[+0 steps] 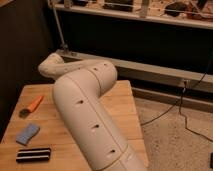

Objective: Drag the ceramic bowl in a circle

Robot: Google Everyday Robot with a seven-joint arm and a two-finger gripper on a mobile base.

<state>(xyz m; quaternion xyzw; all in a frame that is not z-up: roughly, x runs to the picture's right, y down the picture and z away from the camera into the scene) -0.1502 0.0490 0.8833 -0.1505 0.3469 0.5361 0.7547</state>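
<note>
Arm (85, 115) spans the worktop (127, 115) from the near edge toward the far left corner. The gripper is hidden behind it, so its grip state cannot be told. Ceramic bowl not clearly seen; an orange carrot lies by the left edge, blue sponge (27, 133) nearer.

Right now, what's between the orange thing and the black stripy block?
The blue sponge lies between the orange thing and the black stripy block, as the camera view shows. The end effector is hidden behind the arm.

blue sponge (27, 133), orange item (34, 104) and black striped block (33, 155) on wooden table (126, 112).
</note>
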